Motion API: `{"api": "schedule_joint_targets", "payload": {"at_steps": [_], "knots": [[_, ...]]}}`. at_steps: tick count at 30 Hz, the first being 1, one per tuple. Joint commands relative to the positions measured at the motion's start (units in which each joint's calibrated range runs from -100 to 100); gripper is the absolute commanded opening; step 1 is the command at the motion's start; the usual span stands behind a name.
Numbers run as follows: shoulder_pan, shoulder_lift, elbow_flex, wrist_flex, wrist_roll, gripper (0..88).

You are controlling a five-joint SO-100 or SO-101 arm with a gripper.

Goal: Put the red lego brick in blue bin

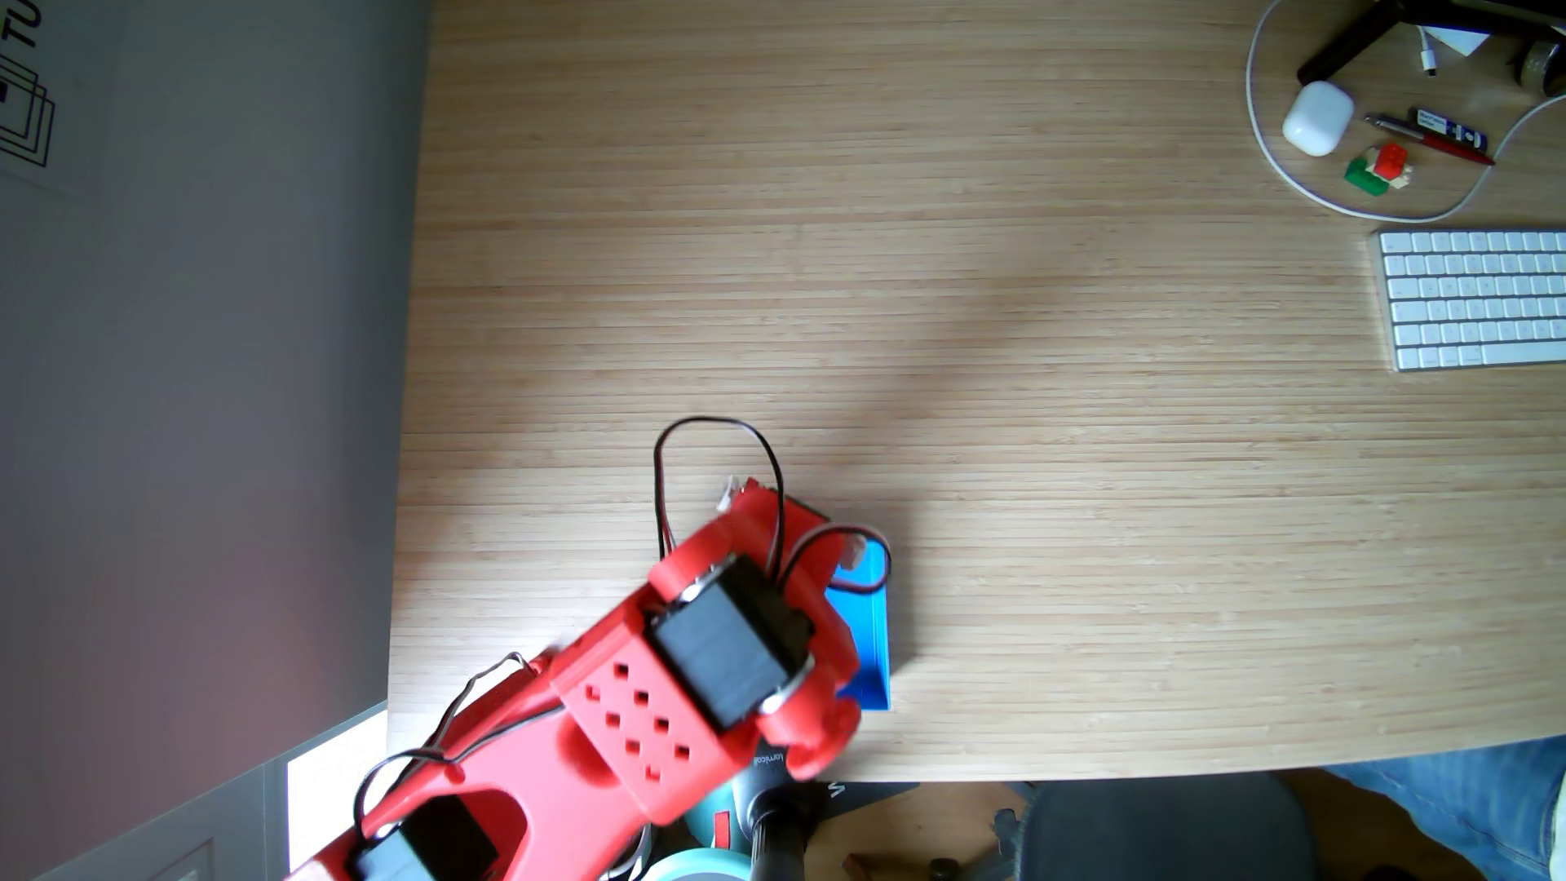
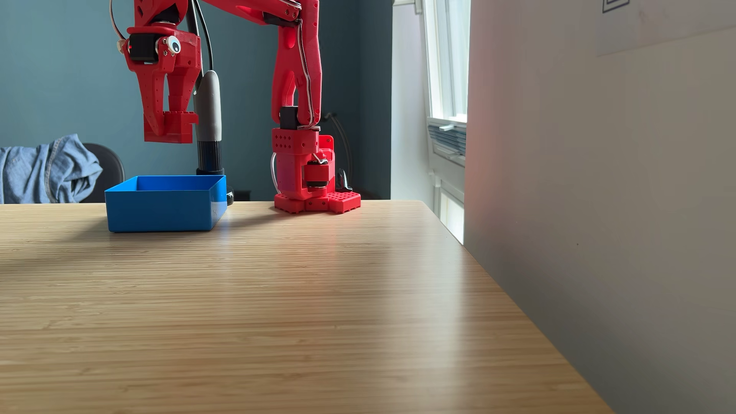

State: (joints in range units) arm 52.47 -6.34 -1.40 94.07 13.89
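In the low side fixed view, my red gripper (image 2: 169, 121) hangs above the blue bin (image 2: 165, 209), pointing down and shut on the red lego brick (image 2: 175, 128). The brick is a stepped all-red piece held well above the bin's rim, over its middle. In the fixed view from above, the red arm covers most of the blue bin (image 1: 873, 652), whose right side shows near the table's front edge; gripper and brick are hidden under the wrist there.
A small red-green-white lego cluster (image 1: 1379, 168), a white earbud case (image 1: 1317, 117), pens, a white cable and a keyboard (image 1: 1479, 298) lie at the far right. The arm's base (image 2: 314, 175) stands right of the bin. A grey pole (image 2: 208, 119) rises behind the bin.
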Motion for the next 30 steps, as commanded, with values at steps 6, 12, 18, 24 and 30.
{"api": "schedule_joint_targets", "payload": {"at_steps": [6, 12, 18, 24, 30], "knots": [[13.4, -7.7, 7.5, -1.8, 6.3, 0.1], [18.9, -7.9, 14.6, -7.0, 9.1, 0.1], [21.6, -7.9, 20.4, -12.6, 10.7, 0.1], [23.0, -7.9, 26.8, -20.2, 11.3, 0.1], [23.0, -7.9, 32.9, -25.1, 11.5, 0.1]]}}
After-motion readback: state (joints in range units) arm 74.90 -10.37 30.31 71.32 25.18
